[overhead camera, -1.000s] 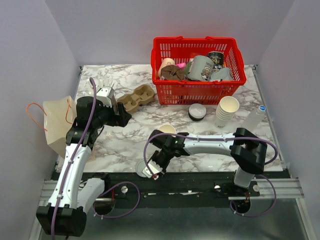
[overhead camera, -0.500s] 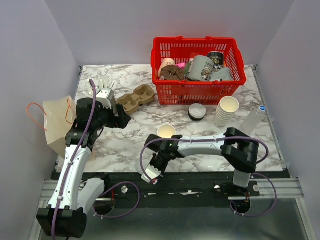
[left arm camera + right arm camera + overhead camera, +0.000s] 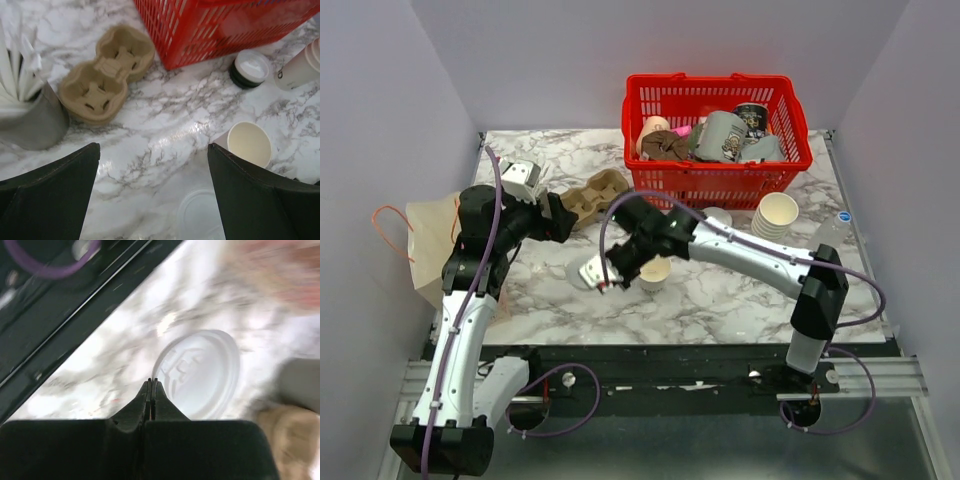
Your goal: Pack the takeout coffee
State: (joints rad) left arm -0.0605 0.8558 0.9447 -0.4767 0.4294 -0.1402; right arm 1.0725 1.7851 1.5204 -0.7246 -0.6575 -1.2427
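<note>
Top view: a second ago the right tool (image 3: 604, 272) sat at the marble tabletop's (image 3: 740, 300) near edge. Now that arm reaches across the middle, and the round white plastic lid (image 3: 580, 277) has come with it, well in from the edge. The small white paper cup (image 3: 655, 272), lidless and upright, stands about where it was, just right of the tool. The left tool (image 3: 560, 216) has risen a little beside the brown pulp carrier. The right arm hides part of the things in front of the red plastic basket (image 3: 715, 150). Bare marble lies open on the near and right sides of the cup.

Left wrist view: the left tool (image 3: 153, 150) gapes wide with nothing between its fingers. Beyond it are the cup (image 3: 249, 144), the faint lid (image 3: 200, 220) and, well apart, the brown pulp two-cup carrier (image 3: 107, 75).

Right wrist view: the picture is blurred. The right tool (image 3: 152, 381) is pressed fully together, its tips at the rim of the lid (image 3: 200, 372), gripping it there.
</note>
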